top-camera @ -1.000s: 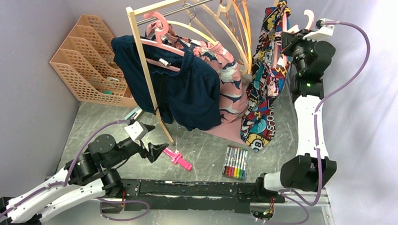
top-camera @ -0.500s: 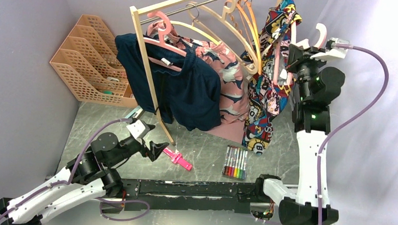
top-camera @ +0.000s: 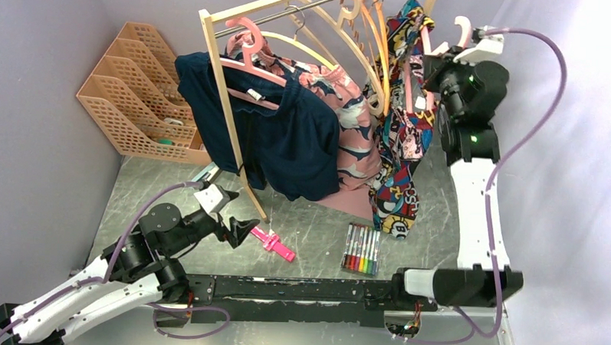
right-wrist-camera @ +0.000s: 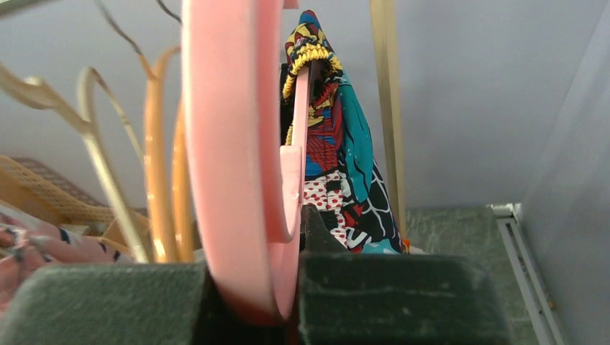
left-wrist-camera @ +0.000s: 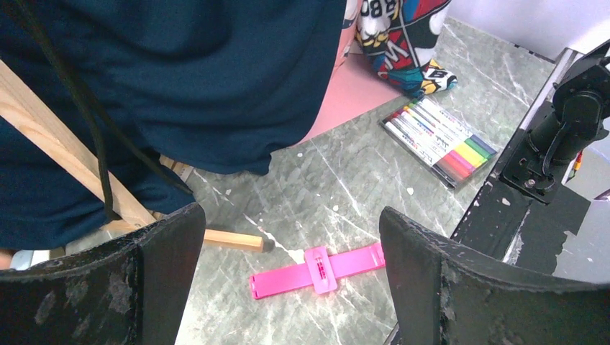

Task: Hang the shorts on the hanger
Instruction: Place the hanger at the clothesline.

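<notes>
The comic-print shorts [top-camera: 400, 133] hang draped over the pale-pink hanger [top-camera: 407, 84] at the right end of the clothes rack, their lower hem near the table. My right gripper [top-camera: 443, 61] is raised high and shut on the hanger just below its hook. In the right wrist view the hanger [right-wrist-camera: 230, 144] fills the middle, clamped in the right gripper [right-wrist-camera: 288, 287], with the shorts [right-wrist-camera: 338, 165] behind it. My left gripper [top-camera: 243, 233] rests low at the near left. It is open, nothing between its fingers, and the left gripper [left-wrist-camera: 291, 215] hovers over a pink clip [left-wrist-camera: 316, 269].
A wooden rack [top-camera: 221, 85] carries a navy garment [top-camera: 273, 133], a pink patterned garment [top-camera: 350, 136] and cream and orange hangers [top-camera: 368, 37]. A marker pack [top-camera: 361, 250] and the pink clip [top-camera: 273, 244] lie on the table. A tan file organiser [top-camera: 136, 90] stands at the far left.
The right arm shifted the hanger with the shorts slightly to the right, then back left toward the rack's hangers. The left arm has not moved.
</notes>
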Robot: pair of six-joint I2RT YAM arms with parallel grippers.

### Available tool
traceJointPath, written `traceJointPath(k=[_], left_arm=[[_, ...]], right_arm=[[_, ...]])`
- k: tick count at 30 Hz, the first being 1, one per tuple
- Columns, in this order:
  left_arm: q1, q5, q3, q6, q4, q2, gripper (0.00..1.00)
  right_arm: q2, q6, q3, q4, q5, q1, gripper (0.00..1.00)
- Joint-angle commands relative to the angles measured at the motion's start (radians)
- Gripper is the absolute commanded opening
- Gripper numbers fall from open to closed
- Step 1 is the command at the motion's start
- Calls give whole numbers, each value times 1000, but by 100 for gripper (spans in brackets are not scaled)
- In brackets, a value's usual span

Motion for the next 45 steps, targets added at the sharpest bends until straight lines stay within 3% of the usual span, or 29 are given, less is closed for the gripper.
traceJointPath(k=[1, 14, 24, 37, 45], left_arm=[[7, -13, 0, -3, 7, -28, 94], [10, -237, 8, -32, -40, -123, 96], [12, -232, 13, -29, -39, -105, 95], [33, -221, 16, -24, -34, -83, 95], [45, -237, 14, -30, -37, -92, 96]], right_arm=[[107, 8, 70, 35, -39, 0, 0], [259, 131, 119, 215, -257, -72, 0], [390, 160, 369, 199, -272, -75, 0], [372, 316, 146, 492, -232, -76, 0], [509, 401, 330, 482, -279, -78, 0]])
